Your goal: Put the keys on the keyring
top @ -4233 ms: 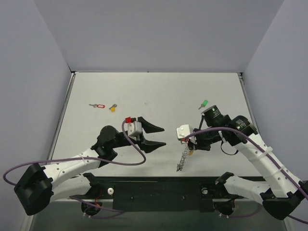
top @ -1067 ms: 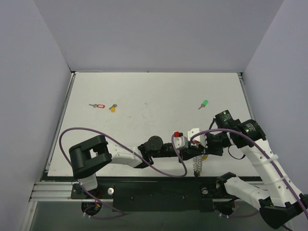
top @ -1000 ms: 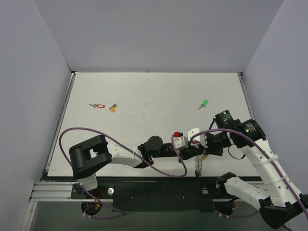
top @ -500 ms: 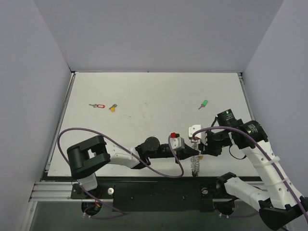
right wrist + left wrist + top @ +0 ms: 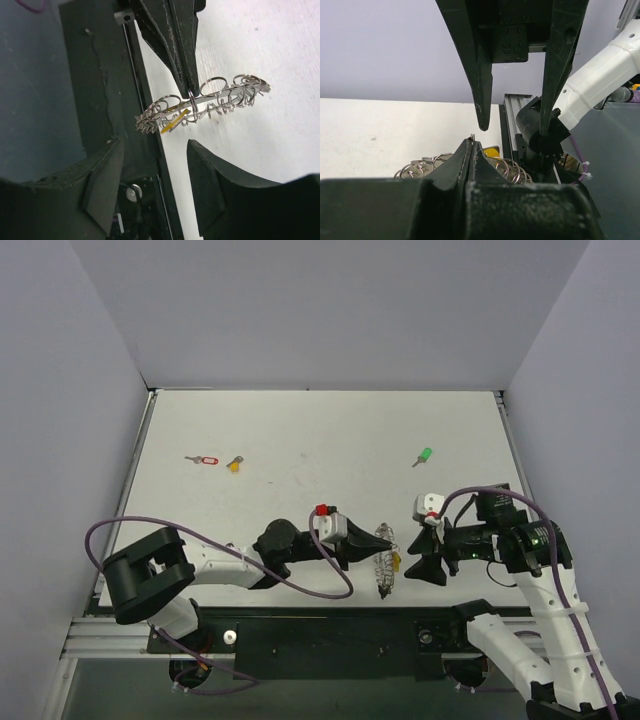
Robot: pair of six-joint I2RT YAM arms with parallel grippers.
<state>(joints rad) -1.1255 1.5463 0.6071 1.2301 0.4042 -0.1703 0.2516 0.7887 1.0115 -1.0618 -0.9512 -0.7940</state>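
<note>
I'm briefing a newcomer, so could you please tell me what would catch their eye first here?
The silver keyring dangles near the front edge of the table, pinched by the shut left gripper, a yellow key already on it. The open right gripper faces it from close by. Loose farther back lie a green key on the right, a red-tagged key and a yellow-headed key on the left.
</note>
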